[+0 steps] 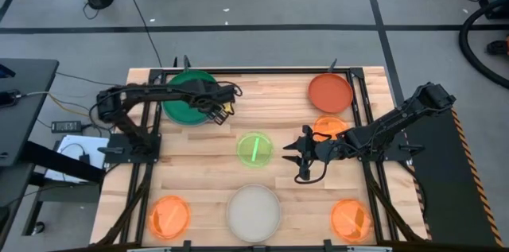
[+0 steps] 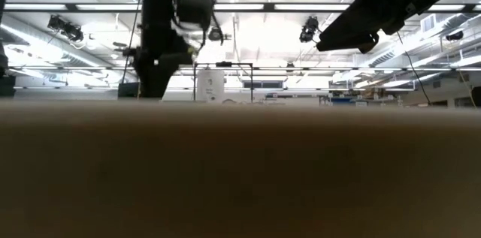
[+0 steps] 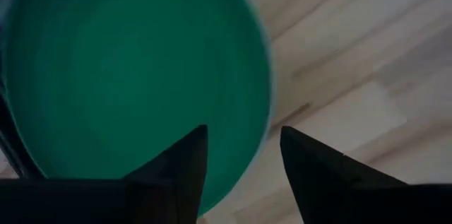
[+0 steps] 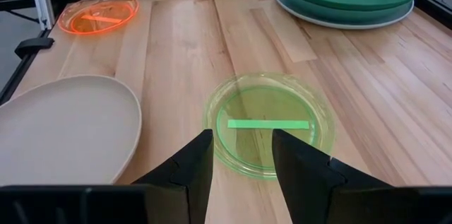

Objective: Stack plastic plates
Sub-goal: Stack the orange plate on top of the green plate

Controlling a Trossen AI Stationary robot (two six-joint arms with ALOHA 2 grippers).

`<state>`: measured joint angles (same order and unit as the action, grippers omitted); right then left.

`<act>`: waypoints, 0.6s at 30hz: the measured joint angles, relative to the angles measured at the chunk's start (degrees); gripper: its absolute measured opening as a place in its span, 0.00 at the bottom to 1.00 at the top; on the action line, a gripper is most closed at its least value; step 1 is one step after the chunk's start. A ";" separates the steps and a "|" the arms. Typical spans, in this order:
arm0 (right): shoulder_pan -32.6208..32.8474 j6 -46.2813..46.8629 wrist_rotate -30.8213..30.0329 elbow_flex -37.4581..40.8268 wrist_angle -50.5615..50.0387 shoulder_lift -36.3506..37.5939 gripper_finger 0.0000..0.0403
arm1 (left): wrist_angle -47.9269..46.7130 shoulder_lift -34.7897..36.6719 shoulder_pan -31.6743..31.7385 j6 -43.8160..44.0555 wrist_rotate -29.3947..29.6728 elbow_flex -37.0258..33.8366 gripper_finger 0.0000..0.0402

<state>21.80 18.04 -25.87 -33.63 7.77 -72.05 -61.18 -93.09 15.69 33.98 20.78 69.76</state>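
So far only one stack (image 1: 189,98) exists, green plates at the surface's far left. Left claw (image 1: 220,110) hovers at its rim, parted and empty. Right claw (image 1: 296,157), parted and empty, faces the neon-green plate (image 1: 254,149) mid-surface. Red (image 1: 330,91), cream (image 1: 254,211) and orange plates (image 1: 170,215) lie unstacked.
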 joint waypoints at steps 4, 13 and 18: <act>-0.02 0.38 -0.02 0.00 -0.56 0.02 0.39 | 11.04 6.37 -6.60 0.70 5.94 -2.60 0.47; -4.76 10.15 -1.35 -0.02 -8.92 0.00 0.39 | 53.45 18.26 -17.34 -10.84 8.93 -20.68 0.47; -13.57 12.44 1.37 -0.05 -14.38 -0.01 0.39 | 73.23 22.38 -16.60 -16.39 6.36 -33.52 0.47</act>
<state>8.23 30.48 -24.50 -33.67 -6.61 -72.07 12.05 -70.72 -0.91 17.58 27.14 36.24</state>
